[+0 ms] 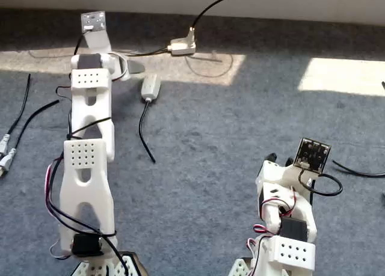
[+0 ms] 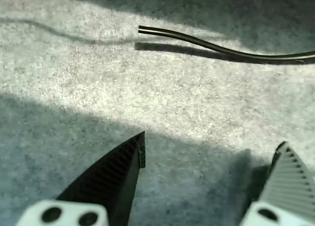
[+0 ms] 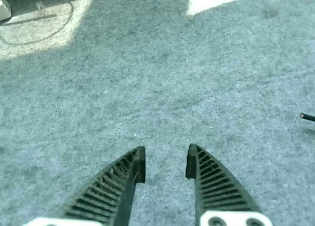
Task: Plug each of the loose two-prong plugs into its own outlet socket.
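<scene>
1. Beside the left gripper (image 2: 212,140), on the side toward the right arm: grey-white outlet socket, flat on the grey carpet (image 1: 228,138). It lies outside the jaws and is untouched. Its black cord (image 1: 143,128) trails back toward the arm bases.
2. Left gripper: jaws spread wide, nothing between them. A black twin cord (image 2: 221,49) lies on the carpet ahead of the fingertips, apart from them, one cut end showing.
3. Beyond the left gripper, farther on the same side: white connector block (image 1: 183,46) with cords leaving both ends. Whether it is a plug or a socket cannot be told.
4. Well apart from the left gripper, back by the arm bases: right gripper (image 3: 165,162), jaws narrowly parted, holding nothing, over carpet.
</scene>
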`<move>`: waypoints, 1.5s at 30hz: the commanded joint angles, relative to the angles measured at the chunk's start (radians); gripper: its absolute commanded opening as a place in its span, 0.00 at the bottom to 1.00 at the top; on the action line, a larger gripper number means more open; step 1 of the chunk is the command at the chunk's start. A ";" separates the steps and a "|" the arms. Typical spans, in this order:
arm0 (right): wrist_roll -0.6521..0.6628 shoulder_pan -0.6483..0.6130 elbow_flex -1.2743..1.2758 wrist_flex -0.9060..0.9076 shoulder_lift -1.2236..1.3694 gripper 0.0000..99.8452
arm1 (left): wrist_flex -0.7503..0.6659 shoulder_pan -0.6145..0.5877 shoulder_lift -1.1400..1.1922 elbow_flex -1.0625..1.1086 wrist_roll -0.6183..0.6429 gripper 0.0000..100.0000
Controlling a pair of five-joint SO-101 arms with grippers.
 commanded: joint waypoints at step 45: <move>0.009 -0.005 0.038 -0.024 -0.007 0.15 | 0.506 -0.664 -0.753 0.608 -0.948 0.39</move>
